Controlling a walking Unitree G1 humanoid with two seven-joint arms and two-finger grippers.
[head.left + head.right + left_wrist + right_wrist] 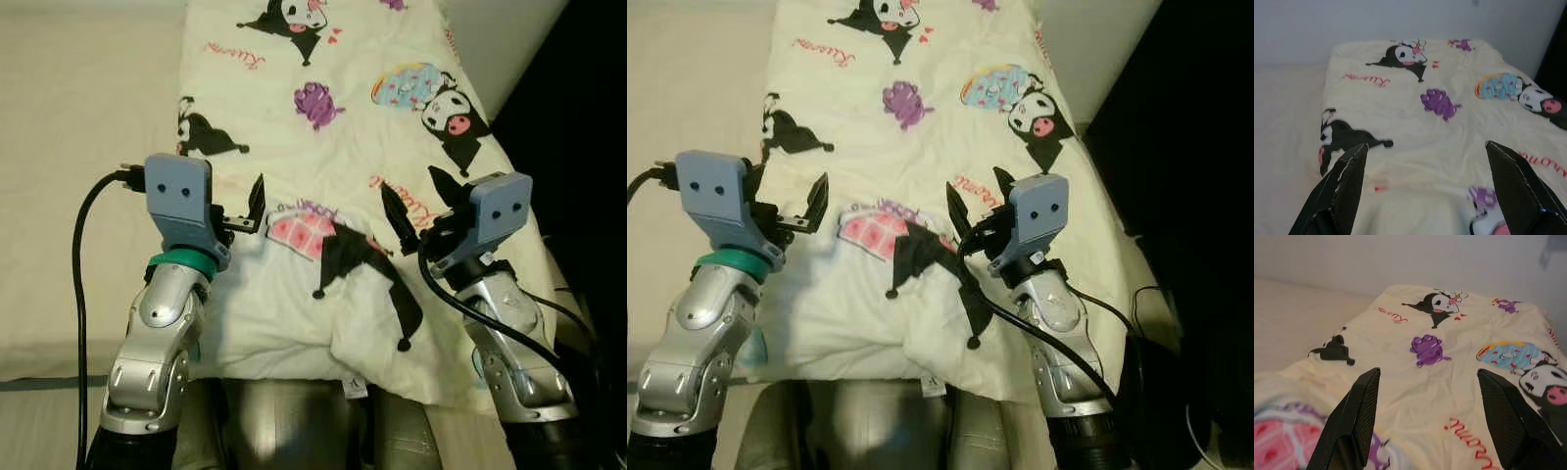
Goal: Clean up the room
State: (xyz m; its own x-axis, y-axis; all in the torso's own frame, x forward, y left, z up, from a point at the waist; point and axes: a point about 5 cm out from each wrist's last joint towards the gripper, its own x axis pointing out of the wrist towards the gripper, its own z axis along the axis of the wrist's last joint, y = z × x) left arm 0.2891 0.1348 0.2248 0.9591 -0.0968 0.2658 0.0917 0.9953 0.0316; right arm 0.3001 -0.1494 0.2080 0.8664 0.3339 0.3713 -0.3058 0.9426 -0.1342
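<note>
A cream blanket (323, 147) printed with black-and-white cartoon characters, a purple cartoon animal, a blue doughnut and red script lies spread down the middle of the left eye view, from the top edge to the lower centre. It rests on a pale bed (78, 196) that takes up the left half of the frame. The near end of the blanket is bunched into a thick fold (323, 313) at the lower centre, where a pink print and black bow shapes are crumpled together.

The left gripper (245, 217) sits left of centre, its blue-grey housing above a green wrist ring. Its two black fingers stand wide apart, and nothing is between them. They hover well above the blanket's near left edge, clear of the cloth. In the left wrist view the fingers (1342, 188) frame open blanket at the lower corners.

The right gripper (416, 211) sits right of centre, over the blanket's near right part beside the red script. Its fingers are likewise spread wide and hold nothing. In the right wrist view the fingers (1359, 416) straddle bare blanket, with the pink print at the lower left.

A dark area (578, 147) fills the right edge of the left eye view.
</note>
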